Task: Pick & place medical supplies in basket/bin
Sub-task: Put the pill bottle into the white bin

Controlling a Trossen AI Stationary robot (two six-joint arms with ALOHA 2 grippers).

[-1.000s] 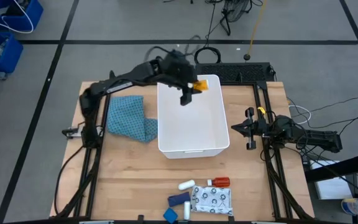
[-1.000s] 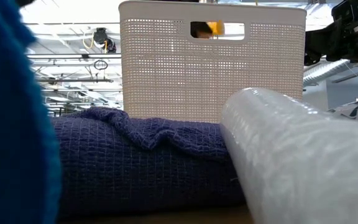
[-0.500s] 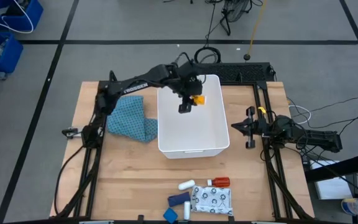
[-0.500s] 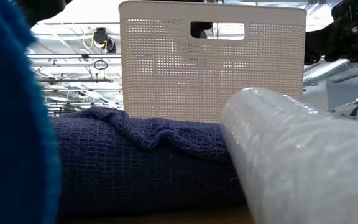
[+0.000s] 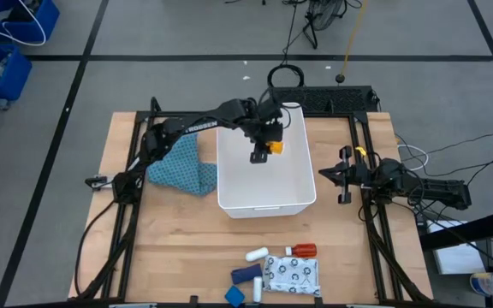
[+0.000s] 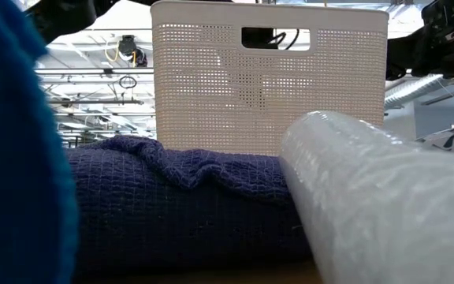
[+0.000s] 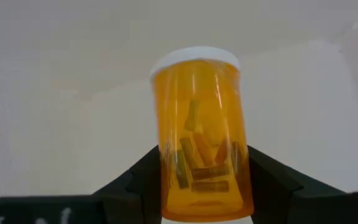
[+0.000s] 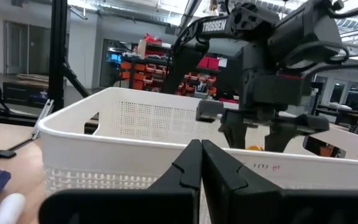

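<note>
Orange pill bottle (image 5: 274, 146), clamped in the left end effector (image 5: 262, 151) above the white tub (image 5: 266, 203), should be lowered before release; the right end effector (image 5: 343, 177) waits clenched beside the tub.

Orange pill bottle (image 7: 201, 134) white-capped, gripped over white basket (image 5: 294, 192), remaining supplies (image 5: 276, 267) near table front

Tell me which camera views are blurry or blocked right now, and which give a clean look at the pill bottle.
Low view: a blurred blue shape and a shiny clear roll up close fill much of the picture. Left wrist view: the orange pill bottle is clear between the left gripper's fingers, though slightly soft. High view: evenly lit, whole table visible.
</note>
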